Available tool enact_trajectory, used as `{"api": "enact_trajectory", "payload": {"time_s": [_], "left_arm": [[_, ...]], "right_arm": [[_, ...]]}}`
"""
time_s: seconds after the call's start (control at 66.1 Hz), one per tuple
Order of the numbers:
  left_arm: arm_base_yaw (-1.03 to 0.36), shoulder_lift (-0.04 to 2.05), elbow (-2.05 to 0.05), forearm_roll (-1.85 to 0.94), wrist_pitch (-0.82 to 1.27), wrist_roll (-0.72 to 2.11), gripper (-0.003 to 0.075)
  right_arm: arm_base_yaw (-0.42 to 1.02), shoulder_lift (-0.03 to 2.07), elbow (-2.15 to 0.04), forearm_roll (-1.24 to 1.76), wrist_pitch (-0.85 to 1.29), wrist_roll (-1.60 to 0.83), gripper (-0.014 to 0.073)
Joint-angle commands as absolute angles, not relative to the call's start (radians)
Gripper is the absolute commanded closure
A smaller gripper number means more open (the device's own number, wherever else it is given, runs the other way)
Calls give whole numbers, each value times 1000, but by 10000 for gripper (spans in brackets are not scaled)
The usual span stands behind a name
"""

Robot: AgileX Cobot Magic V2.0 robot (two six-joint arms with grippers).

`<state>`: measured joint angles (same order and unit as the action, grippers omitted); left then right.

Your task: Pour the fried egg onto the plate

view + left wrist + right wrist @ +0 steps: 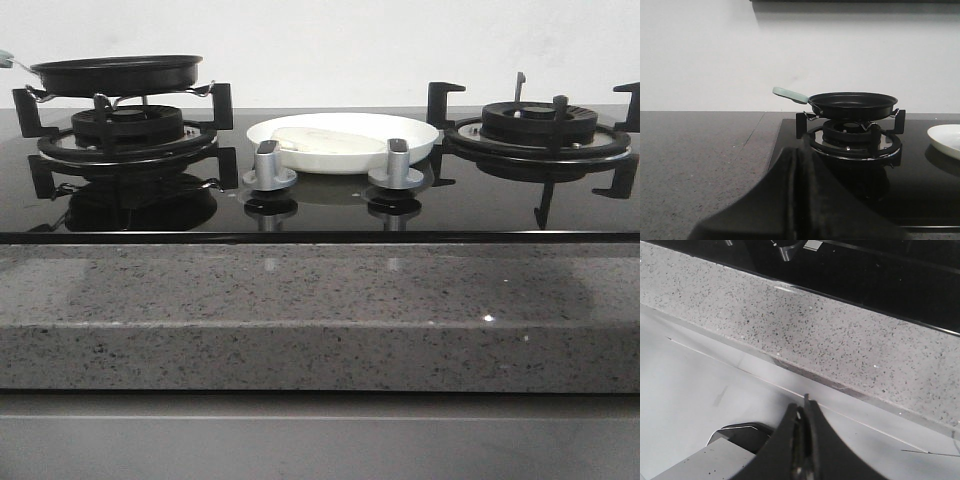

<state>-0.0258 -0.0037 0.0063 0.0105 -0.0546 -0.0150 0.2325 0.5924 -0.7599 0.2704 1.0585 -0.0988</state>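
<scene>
**Hob with egg plated between burners**

The fried egg (pixel 328 142) is lying on the plate (pixel 420 138), behind two knobs (pixel 269 166) partly screening it. The frying pan (pixel 118 73) is sitting on the left burner (pixel 127 135). Left tool (pixel 799 200) and right tool (pixel 802 440) are resting clenched, grasping nothing, well above the granite surface (pixel 320 300).

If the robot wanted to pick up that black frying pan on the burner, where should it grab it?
Probably by the pale green handle, the only slim part sticking out from the frying pan. It points away from the plate, so the left gripper, now shut, would approach from that outer side; the round rim offers little to pinch.
</scene>
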Motion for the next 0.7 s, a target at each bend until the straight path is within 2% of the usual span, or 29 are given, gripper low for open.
{"api": "enact_trajectory", "payload": {"time_s": [0.0, 0.151, 0.484, 0.681], "left_arm": [[-23, -17, 11, 0, -136, -16, 740], [-23, -17, 11, 0, -136, -16, 740], [-23, -17, 11, 0, -136, -16, 740], [-23, -17, 11, 0, -136, -16, 740]], "right_arm": [[232, 594, -784, 272, 1006, -105, 661], [231, 569, -759, 162, 967, -118, 661], [71, 253, -403, 91, 448, -120, 661], [18, 66, -171, 92, 210, -120, 661]]}}
